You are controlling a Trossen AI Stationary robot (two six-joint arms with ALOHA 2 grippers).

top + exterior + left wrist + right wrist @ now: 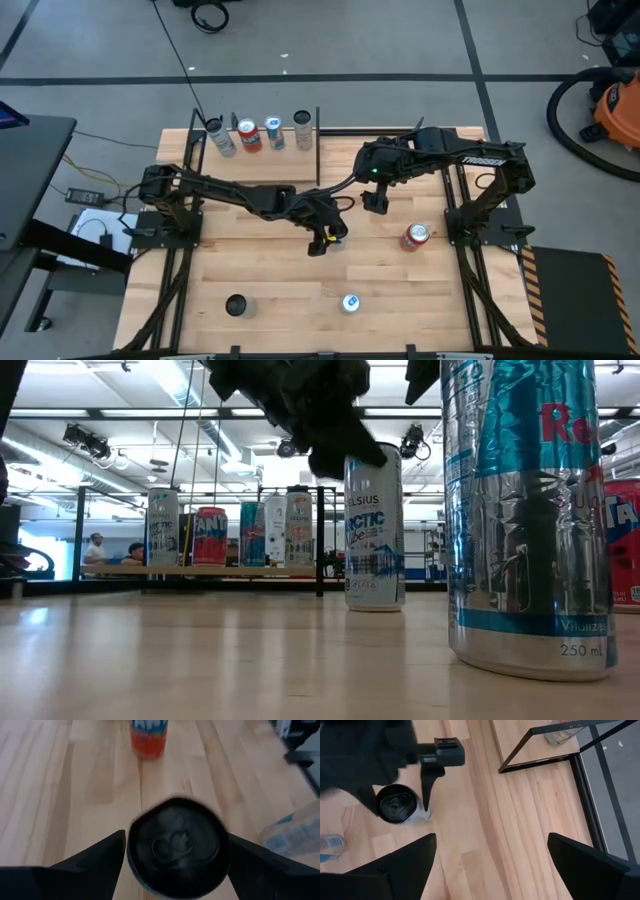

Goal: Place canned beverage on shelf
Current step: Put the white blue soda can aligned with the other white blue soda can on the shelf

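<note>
A tall white-and-blue can with a black top [374, 530] stands on the tabletop near the middle. My left gripper [327, 240] is at it from above, with a finger on each side of its top [175, 845]. My right gripper [376, 203] hangs open and empty just to the can's far right, above the table. The shelf [262, 166], a pale wood panel edged by black rods, stands at the far left-centre. Several cans [248, 135] stand along its far edge. It also shows in the low view [200, 571]. My left gripper has the can's upper wall, just under the black top, between its two fingers [107, 857], one on each side. The fingers come from above, slanting down from the table's left. The can stands upright with its base on the tabletop [374, 604].
A red can [415, 236] stands right of the can between my left gripper's open fingers. A silver-blue can [350, 302] and a black-topped can [236, 305] stand near the near edge. In the low view the silver-blue can [525, 520] looms close. Black frame rods edge the table.
</note>
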